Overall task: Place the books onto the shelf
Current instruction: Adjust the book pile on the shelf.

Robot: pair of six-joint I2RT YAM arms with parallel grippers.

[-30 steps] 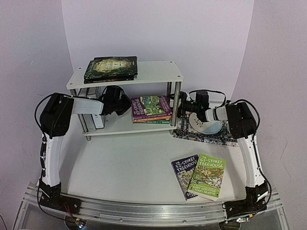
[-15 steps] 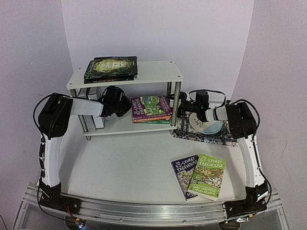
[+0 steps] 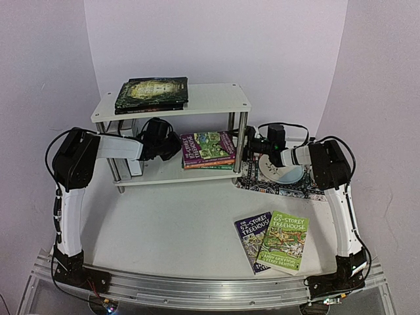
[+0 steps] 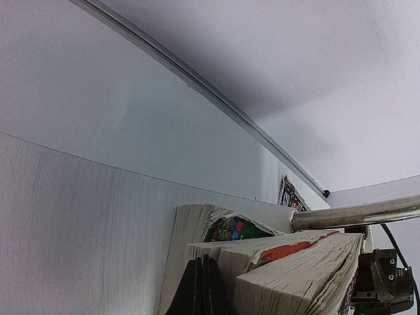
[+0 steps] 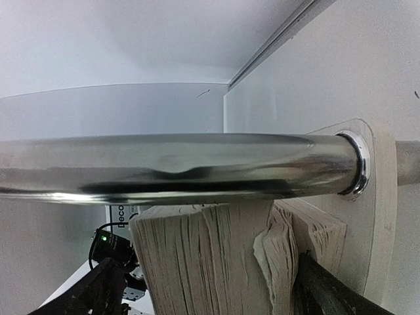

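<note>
The white shelf (image 3: 210,98) has dark books (image 3: 152,92) on its top board and a stack of colourful paperbacks (image 3: 208,149) on the lower board. My left gripper (image 3: 176,148) is shut, its black fingertips (image 4: 202,289) pressed against the stack's page edges (image 4: 289,262). My right gripper (image 3: 248,146) is open at the stack's other end, behind a chrome post (image 5: 177,164), with the stack's pages (image 5: 210,262) between its fingers (image 5: 321,289). Out on the table lie a purple book (image 3: 251,236) and a green book (image 3: 284,241), the green one overlapping the purple.
A dark patterned mat (image 3: 298,189) with a white bowl (image 3: 283,172) lies right of the shelf, under my right arm. The chrome post (image 3: 240,141) stands just in front of my right gripper. White walls close in on three sides.
My left gripper has edged right and nudged the lower stack slightly right toward the post. My right gripper has stayed where it was, still open.
</note>
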